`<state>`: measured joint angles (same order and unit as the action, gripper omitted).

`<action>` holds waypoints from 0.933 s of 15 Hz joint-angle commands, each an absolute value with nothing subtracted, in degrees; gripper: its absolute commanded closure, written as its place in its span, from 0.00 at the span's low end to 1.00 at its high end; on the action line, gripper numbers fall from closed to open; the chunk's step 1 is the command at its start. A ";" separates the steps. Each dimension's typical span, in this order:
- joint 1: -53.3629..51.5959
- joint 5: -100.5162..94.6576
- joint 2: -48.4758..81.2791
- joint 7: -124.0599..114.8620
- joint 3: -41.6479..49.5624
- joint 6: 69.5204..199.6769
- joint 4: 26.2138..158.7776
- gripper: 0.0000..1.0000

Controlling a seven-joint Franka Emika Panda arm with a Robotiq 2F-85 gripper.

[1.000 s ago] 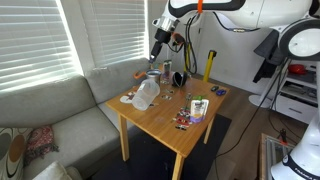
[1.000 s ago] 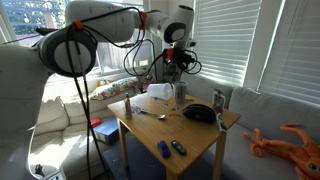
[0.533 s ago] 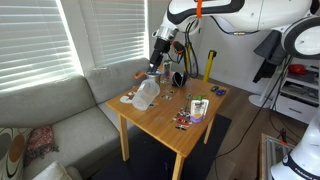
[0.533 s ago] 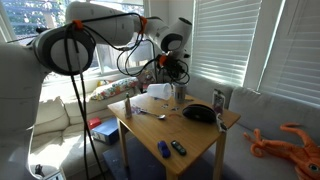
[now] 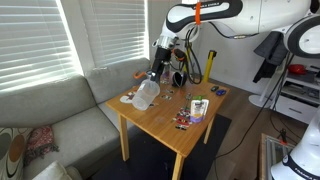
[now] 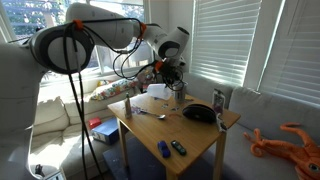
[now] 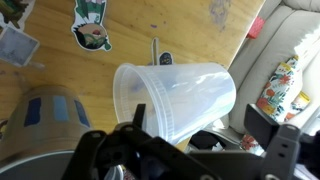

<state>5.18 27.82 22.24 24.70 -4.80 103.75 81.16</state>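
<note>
On the wooden bench (image 7: 185, 30), at the side nearest the sofa (image 7: 295, 35): one clear plastic cup (image 7: 180, 98), laid on its side.

Orientation: the long axis was seen running left to right across the wrist view, level with the bench top. The open mouth was turned to the left of that view, the closed base to the right, toward the sofa.

Location, exterior views: the cup was recorded in both, at (image 5: 146, 93) and (image 6: 158, 90), close to the bench edge.

Pincer (image 7: 188, 142): released, fingers spread as wide as they go, nothing held. It was placed directly over the cup, with one finger shown at each side of the cup's body in the wrist view. In an exterior view the pincer (image 5: 156, 70) was seen just above the cup. Contact with the cup could not be determined.

Adjacent items:
- metal tin (image 7: 45, 120), standing just beside the cup's mouth end;
- cartoon sticker (image 7: 90, 25), flat on the bench, apart from the cup;
- patterned cushion (image 7: 280, 85), lying on the sofa.
</note>
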 commanded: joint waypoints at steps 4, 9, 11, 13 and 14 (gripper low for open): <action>5.79 30.11 19.89 29.16 -6.00 106.62 86.33 0.07; 6.10 30.93 20.06 32.51 -6.37 108.10 87.56 0.55; 6.25 31.19 19.72 32.87 -6.40 107.28 87.44 0.70; 6.19 31.30 19.22 33.17 -6.41 106.75 86.86 0.82; 6.14 31.31 18.95 33.29 -6.43 106.25 86.55 0.90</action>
